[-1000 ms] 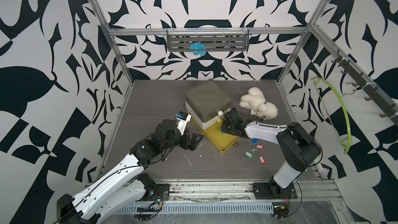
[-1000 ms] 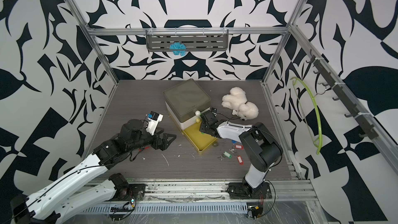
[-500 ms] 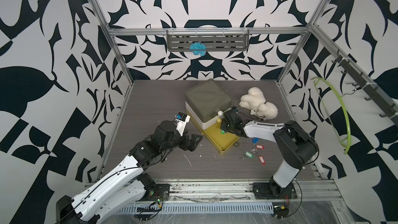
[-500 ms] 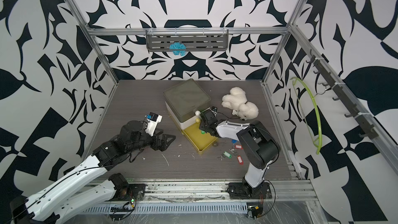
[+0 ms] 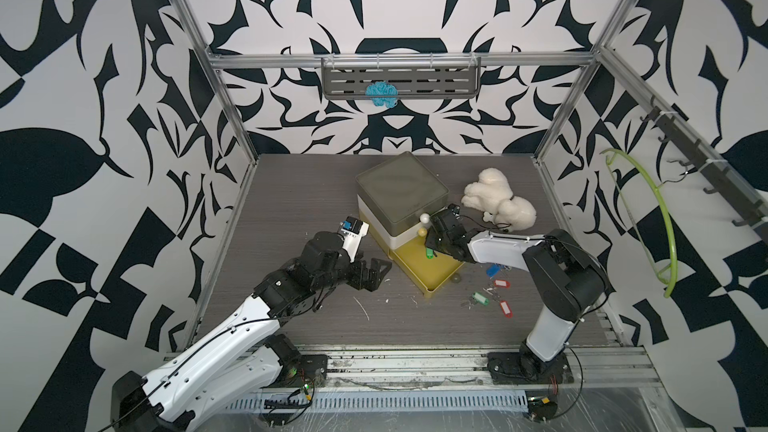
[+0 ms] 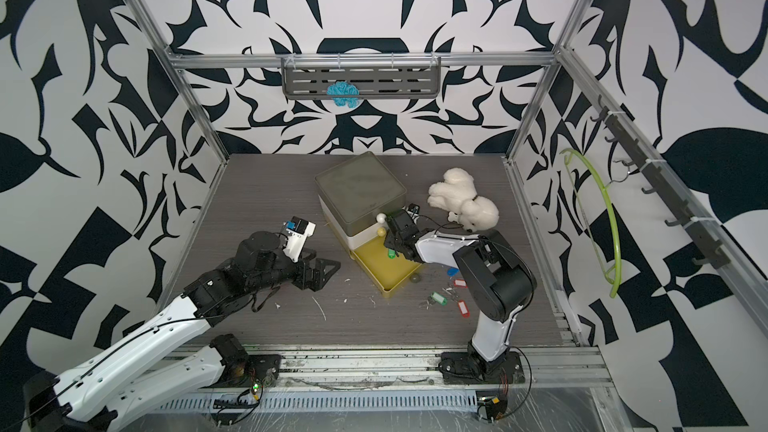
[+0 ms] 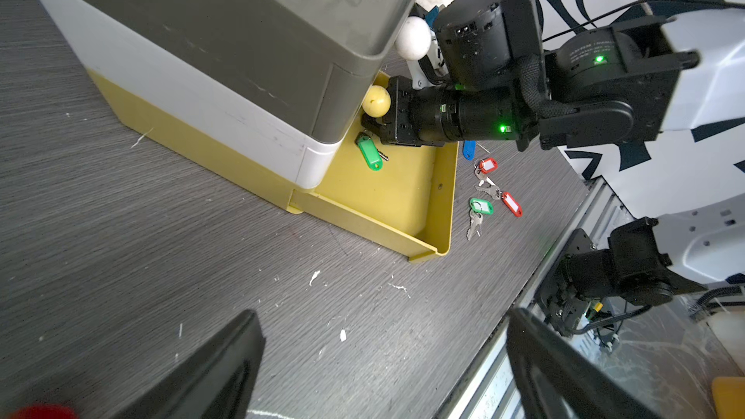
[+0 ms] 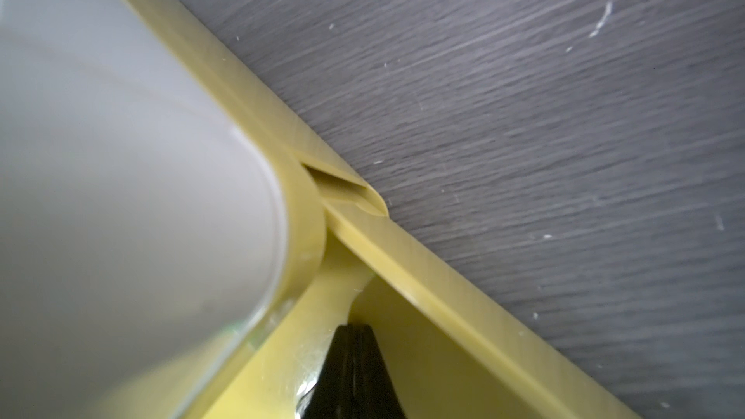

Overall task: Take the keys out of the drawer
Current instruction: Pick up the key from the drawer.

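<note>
One working tool: right gripper [image 7: 373,129], jaws pressed together, tips low at the inner end of the drawer, just under the yellow knob [image 7: 376,101].
Grip: the tips sit at the ring of the green-tagged key [image 7: 370,153]. I cannot tell whether the ring is truly pinched, as the right wrist view shows only closed tips against yellow plastic.
Green-tagged key: inside the drawer, at 12 o'clock of its visible floor in both top views, close under the cabinet front.
Drawer [image 7: 446,199]: yellow, bottom tier, pulled out toward 5 o'clock from the cabinet [image 5: 401,191]. The rest of its visible floor looks bare.
Freed keys [image 5: 500,283]: blue, red, green and red tags, loose on the table [image 5: 299,201] at 3 o'clock of the drawer's front end.
Left gripper [image 5: 379,277]: jaws wide apart, holding nothing, at 9 o'clock of the drawer and apart from it.
Step, as I judge it: lifting out the last key.
Doing it well: rise straight first, so tag and key clear the knob and the drawer wall, then carry toward 4 o'clock and set down beside the others.
Check: watch the tag. If it lies flat while the tips rise, the pinch missed, so reopen and close across the ring.
Risk: a thin ring may slip, and a sideways pull could drag the light drawer.
</note>
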You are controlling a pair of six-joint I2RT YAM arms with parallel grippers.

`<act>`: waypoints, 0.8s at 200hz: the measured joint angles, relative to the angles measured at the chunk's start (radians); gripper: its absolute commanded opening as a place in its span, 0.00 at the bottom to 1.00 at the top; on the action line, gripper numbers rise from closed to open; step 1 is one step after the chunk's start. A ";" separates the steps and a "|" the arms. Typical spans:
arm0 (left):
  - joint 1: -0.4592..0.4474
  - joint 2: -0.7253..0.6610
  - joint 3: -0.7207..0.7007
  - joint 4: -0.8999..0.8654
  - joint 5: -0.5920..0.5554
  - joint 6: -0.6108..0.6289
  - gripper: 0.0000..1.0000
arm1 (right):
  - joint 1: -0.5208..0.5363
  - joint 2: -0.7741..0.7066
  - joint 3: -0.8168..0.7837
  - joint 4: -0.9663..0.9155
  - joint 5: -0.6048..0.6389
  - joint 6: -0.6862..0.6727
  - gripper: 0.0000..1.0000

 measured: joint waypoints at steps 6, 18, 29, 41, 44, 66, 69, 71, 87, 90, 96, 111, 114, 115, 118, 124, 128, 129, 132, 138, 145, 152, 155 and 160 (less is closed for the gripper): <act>0.000 0.000 0.000 0.000 0.000 -0.001 0.99 | 0.000 0.000 0.000 -0.001 0.000 0.000 0.02; 0.000 0.000 0.000 0.002 0.000 -0.004 0.99 | 0.000 -0.003 0.000 -0.004 0.000 0.000 0.00; 0.000 0.000 0.000 0.005 0.000 -0.006 0.99 | 0.000 -0.008 -0.002 -0.008 -0.004 -0.001 0.00; 0.000 0.000 0.000 0.007 0.000 -0.007 0.99 | 0.002 -0.019 -0.010 -0.011 -0.010 -0.006 0.00; 0.000 0.000 0.000 0.007 0.000 -0.007 0.99 | 0.002 -0.023 -0.012 -0.012 -0.011 -0.008 0.00; 0.000 0.000 0.000 0.009 0.000 -0.013 0.99 | 0.010 -0.068 -0.033 -0.014 -0.018 -0.019 0.00; 0.000 0.000 0.000 0.010 0.000 -0.014 0.99 | 0.011 -0.074 -0.036 -0.014 -0.019 -0.020 0.00; 0.000 0.000 -0.001 0.010 0.000 -0.014 0.99 | 0.011 -0.078 -0.038 -0.014 -0.020 -0.021 0.00; 0.000 0.000 -0.003 0.019 0.001 -0.019 0.99 | 0.016 -0.117 -0.051 -0.013 -0.025 -0.027 0.00; 0.000 0.000 -0.005 0.022 0.001 -0.019 0.99 | 0.017 -0.123 -0.053 -0.013 -0.026 -0.028 0.00; 0.000 0.000 -0.008 0.026 0.002 -0.021 0.99 | 0.018 -0.136 -0.058 -0.013 -0.027 -0.028 0.00; 0.000 0.002 -0.013 0.026 0.002 -0.023 0.99 | 0.019 -0.165 -0.074 -0.011 -0.029 -0.027 0.03; 0.000 0.003 -0.013 0.027 0.003 -0.023 0.99 | 0.018 -0.169 -0.077 -0.011 -0.030 -0.025 0.06; 0.000 0.003 -0.013 0.027 0.003 -0.023 0.99 | 0.018 -0.171 -0.079 -0.010 -0.032 -0.024 0.08; 0.000 0.003 -0.013 0.027 0.004 -0.024 0.99 | 0.018 -0.174 -0.082 -0.009 -0.034 -0.022 0.12; 0.000 0.004 -0.013 0.028 0.005 -0.025 0.99 | 0.018 -0.178 -0.086 -0.006 -0.042 -0.019 0.21; 0.000 0.005 -0.013 0.029 0.005 -0.026 0.99 | 0.018 -0.177 -0.087 -0.005 -0.051 -0.012 0.24; 0.000 0.005 -0.013 0.029 0.005 -0.026 0.99 | 0.018 -0.177 -0.087 -0.005 -0.053 -0.014 0.25; 0.000 0.005 -0.013 0.030 0.005 -0.026 0.99 | 0.017 -0.176 -0.087 -0.005 -0.057 -0.014 0.27; 0.000 0.005 -0.013 0.031 0.006 -0.026 0.99 | 0.015 -0.170 -0.087 -0.002 -0.074 -0.011 0.30; 0.000 0.005 -0.014 0.031 0.008 -0.027 0.99 | 0.015 -0.157 -0.086 0.002 -0.092 -0.001 0.32; 0.000 0.005 -0.014 0.031 0.009 -0.029 0.99 | 0.014 -0.141 -0.083 0.002 -0.108 0.005 0.32; 0.000 0.005 -0.013 0.031 0.009 -0.029 0.99 | 0.014 -0.134 -0.082 0.002 -0.114 0.009 0.33; 0.000 0.005 -0.014 0.030 0.009 -0.030 0.99 | 0.013 -0.119 -0.079 0.002 -0.124 0.011 0.33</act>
